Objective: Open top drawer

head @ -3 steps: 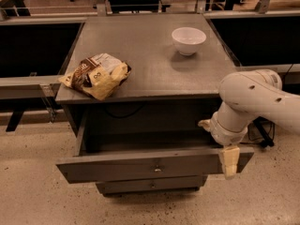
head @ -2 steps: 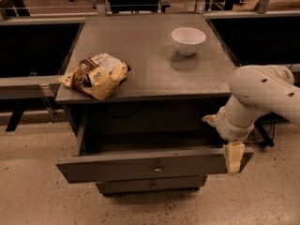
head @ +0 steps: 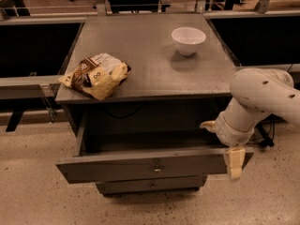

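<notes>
- So, at the far left of the cabinet top (head: 150, 64) lies a crumpled snack bag (head: 96, 75), its corner hanging just over the left edge. It is well apart from the work and should be left alone.
- Below the top, the top drawer (head: 117, 165) stands pulled well out toward the camera. Its dark inside is open to view and its wide flat front hangs clear of the carcass.
- The small metal knob (head: 158, 168) sits at the middle of that front, with nothing touching it.
- Under it, the narrower lower drawer front (head: 150, 185) is shut. It should stay so.
- Toward the back right of the top stands a white bowl (head: 188, 40), far from the arm's path.
- At the right end of the drawer front is the gripper (head: 221, 146), its jaws spread wide. One finger points left over the drawer's inside and the other hangs down across the face of the front, pinching nothing that I can see.
- The white arm (head: 262, 95) reaches in from the right.
- In my judgement the opening is nearly done. Any last pull here is off-centre, so it should be slow and straight along the runners to keep the drawer from skewing, and should stop before it leaves them.
- The gripper should then lift away without nudging the front back in.
</notes>
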Action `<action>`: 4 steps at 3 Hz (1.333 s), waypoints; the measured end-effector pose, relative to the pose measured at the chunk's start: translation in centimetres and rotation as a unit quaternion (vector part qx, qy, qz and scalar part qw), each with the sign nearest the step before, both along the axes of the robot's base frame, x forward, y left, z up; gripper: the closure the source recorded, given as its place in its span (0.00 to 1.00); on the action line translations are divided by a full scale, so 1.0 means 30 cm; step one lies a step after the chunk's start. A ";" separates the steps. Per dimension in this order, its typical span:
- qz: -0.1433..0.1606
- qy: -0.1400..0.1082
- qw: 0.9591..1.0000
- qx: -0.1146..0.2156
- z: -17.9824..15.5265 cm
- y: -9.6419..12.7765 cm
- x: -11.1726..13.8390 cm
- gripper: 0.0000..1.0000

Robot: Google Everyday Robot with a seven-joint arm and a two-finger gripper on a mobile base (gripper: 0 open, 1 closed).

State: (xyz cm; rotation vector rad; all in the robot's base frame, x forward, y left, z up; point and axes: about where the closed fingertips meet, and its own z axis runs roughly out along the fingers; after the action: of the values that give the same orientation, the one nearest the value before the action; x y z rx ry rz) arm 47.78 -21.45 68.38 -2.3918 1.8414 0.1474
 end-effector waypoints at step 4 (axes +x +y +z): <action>0.045 0.057 0.997 0.018 0.039 -0.010 -0.250 0.71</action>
State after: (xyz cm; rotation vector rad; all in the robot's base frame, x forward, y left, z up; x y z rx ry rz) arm 40.27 -21.77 69.53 -2.4901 1.7616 0.3289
